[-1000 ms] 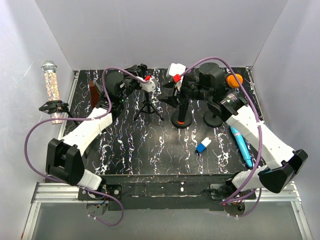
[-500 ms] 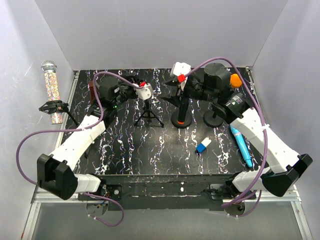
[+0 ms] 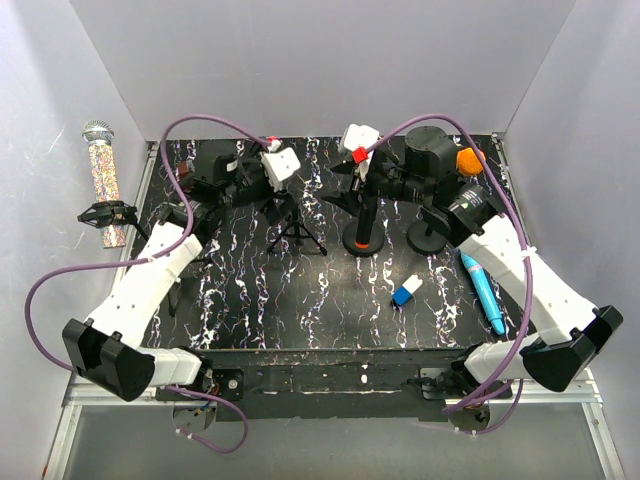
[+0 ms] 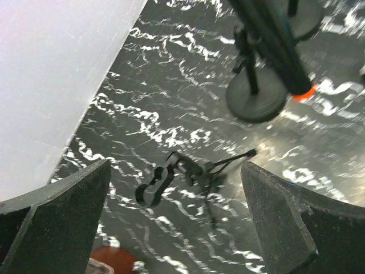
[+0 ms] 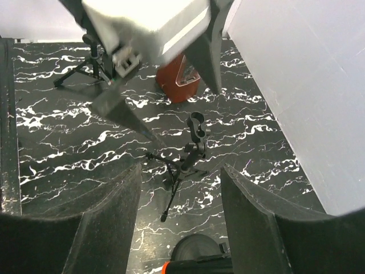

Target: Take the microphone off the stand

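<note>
- Hovering above the tripod stand (image 3: 295,225) at the back-left of the worktop (image 3: 250,300), the left hand (image 4: 175,168) had its fingers (image 4: 57,217) spread wide w/ nothing gripped. The tripod's clip and legs showed through the gap in the left wrist cam.
- Positioned over the round-base stand (image 3: 362,241) at centre-back, the right hand (image 5: 181,168) pointed toward the tripod. Its fingers were partly apart, w/ nothing seen btwn the tips.
- Noted the microphone (image 4: 272,43): black body w/ an orange band at one end, slanting above the round base in the left wrist cam.
- An orange band and a black bar also showed at the bottom edge of the right wrist cam, under the right hand. Could not tell whether a finger touched it, nor whether the stand's clip held it.
- A second round-base stand (image 3: 428,237) stood just right of the first, partly under the right arm.
- An orange round object (image 3: 468,160) sat at back-right, behind the right arm. What it belonged to was not discernible.
- A blue pen-shaped item (image 3: 483,290) lay on the worktop beside the right forearm. A small blue-and-white block (image 3: 405,292) lay near it, apart.
- A red-brown object (image 5: 181,80) stood at back-left, beyond the tripod.
- A glitter-bodied mic (image 3: 100,165) stood by the left wall, off the worktop, w/ a small black stand (image 3: 105,213) at its lower end.
</note>
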{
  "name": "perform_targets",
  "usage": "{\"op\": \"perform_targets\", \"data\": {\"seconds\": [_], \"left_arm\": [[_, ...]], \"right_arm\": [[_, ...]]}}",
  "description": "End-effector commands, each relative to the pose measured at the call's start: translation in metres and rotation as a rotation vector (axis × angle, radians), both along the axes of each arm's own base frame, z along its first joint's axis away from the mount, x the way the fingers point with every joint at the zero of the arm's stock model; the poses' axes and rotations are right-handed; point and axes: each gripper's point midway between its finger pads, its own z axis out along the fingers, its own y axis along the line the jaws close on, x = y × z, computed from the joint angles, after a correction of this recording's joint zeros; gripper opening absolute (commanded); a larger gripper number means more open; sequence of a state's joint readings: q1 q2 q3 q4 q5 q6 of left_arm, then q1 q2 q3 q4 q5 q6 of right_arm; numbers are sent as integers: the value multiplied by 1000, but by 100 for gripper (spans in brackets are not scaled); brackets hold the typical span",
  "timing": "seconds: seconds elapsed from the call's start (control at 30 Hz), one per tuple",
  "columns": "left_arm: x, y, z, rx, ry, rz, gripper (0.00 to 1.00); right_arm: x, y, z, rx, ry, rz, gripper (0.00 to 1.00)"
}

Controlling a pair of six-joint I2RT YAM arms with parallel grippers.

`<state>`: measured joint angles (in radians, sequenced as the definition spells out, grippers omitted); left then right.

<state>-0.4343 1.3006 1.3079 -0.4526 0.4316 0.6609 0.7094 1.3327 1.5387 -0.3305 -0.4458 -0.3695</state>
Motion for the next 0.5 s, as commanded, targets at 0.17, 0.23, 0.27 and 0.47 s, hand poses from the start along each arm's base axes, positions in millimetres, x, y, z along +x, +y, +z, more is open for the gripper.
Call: {"op": "perform_targets", "data": {"seconds": [0.17, 0.23, 0.27, 0.47], "left_arm": [[4, 4, -12, -237, 428, 349, 98], [5, 7, -17, -194, 444, 357, 98], [4, 6, -17, -171, 442, 337, 98], [18, 3, -23, -117, 427, 321, 98]], "right_arm": [[-8, -17, 15, -1, 0, -42, 65], [-10, -20, 19, -9, 0, -47, 65], [-11, -22, 21, -12, -2, -51, 65], [-15, -33, 19, -36, -5, -78, 65]]}}
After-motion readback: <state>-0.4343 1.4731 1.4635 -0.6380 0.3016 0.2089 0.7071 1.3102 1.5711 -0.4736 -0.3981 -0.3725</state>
